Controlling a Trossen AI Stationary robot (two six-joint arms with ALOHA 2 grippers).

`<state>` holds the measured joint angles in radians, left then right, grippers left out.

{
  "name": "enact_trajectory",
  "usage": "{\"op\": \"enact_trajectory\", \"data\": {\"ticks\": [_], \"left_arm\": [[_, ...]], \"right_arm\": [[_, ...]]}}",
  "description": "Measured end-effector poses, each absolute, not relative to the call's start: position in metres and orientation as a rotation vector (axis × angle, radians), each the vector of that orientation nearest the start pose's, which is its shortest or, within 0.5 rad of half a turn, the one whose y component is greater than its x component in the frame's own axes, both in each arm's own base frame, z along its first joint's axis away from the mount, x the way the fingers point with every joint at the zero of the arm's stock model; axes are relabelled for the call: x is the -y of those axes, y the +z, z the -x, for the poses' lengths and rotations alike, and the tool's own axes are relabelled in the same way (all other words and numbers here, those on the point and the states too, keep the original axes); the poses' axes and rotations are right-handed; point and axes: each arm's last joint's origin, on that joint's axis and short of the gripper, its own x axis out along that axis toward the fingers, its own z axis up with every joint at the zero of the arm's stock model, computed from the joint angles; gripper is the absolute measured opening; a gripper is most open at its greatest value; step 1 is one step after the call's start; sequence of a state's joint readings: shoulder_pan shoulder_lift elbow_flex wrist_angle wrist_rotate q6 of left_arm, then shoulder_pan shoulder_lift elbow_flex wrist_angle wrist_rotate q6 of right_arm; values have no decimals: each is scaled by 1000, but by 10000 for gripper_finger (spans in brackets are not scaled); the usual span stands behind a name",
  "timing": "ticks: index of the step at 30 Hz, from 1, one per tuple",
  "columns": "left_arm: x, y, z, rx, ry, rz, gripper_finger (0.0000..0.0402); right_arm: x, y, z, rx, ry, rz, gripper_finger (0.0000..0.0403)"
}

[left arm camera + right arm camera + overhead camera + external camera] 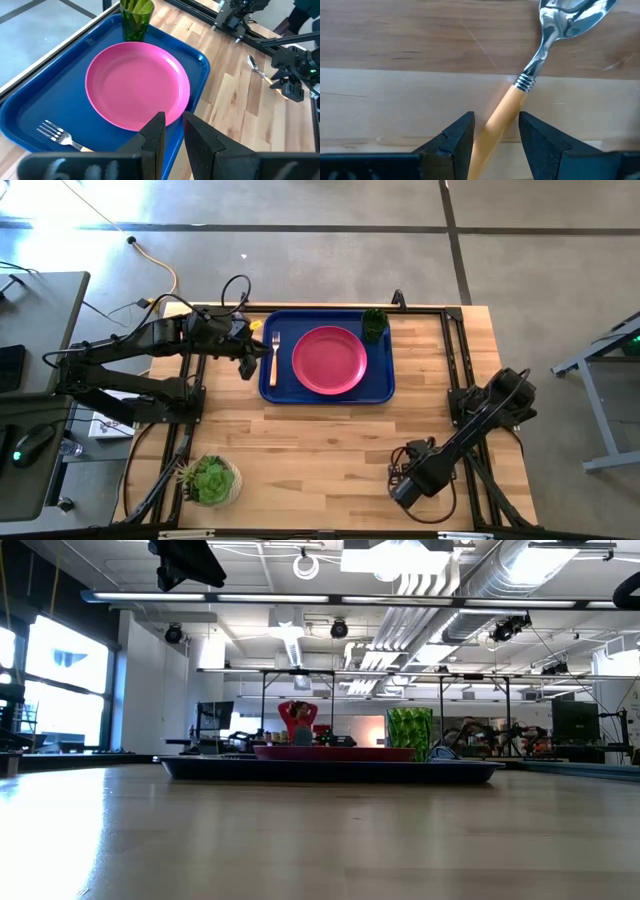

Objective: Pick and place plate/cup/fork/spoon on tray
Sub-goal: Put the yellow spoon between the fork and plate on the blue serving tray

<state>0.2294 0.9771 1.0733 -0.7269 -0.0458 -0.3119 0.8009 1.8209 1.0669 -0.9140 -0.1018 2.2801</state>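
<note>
The dark-blue tray (380,385) lies at the table's far middle. On it are the pink-red plate (329,360), the fork (273,350) along its left side and the green cup (374,325) at its far right corner. My left gripper (248,366) hangs over the tray's left rim, empty, its fingers a little apart (174,135). My right gripper (400,486) is low at the table's near right, open. Its fingers stand on either side of the spoon's orange-tan handle (497,122) without touching it. The spoon (255,65) lies flat on the wood.
A potted succulent (210,480) stands at the table's near left corner. Black frame rails (455,350) run along the table's sides. Bare wood lies between the tray and the near edge. A person (298,720) shows far off in the room.
</note>
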Motion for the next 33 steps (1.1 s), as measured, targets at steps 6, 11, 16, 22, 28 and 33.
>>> {"op": "enact_trajectory", "data": {"ticks": [6, 11, 16, 22, 28, 33], "left_arm": [[-44, 349, -183, -583, 373, 354, 60], [-44, 349, -183, -583, 373, 354, 60], [-44, 349, -183, -583, 373, 354, 60], [-44, 349, -183, -583, 373, 354, 60], [-44, 349, -183, -583, 373, 354, 60], [-44, 349, -183, -584, 373, 353, 60]], "right_arm": [[-213, 136, -203, -1362, -1233, -1086, 149], [-213, 136, -203, -1364, -1229, -1085, 123], [-214, 135, -204, -1368, -1215, -1088, 82], [-214, 135, -204, -1378, -1198, -1080, 51], [-214, 134, -203, -1392, -1196, -1075, 30], [-216, 137, -204, -1401, -1184, -1060, 25]]}}
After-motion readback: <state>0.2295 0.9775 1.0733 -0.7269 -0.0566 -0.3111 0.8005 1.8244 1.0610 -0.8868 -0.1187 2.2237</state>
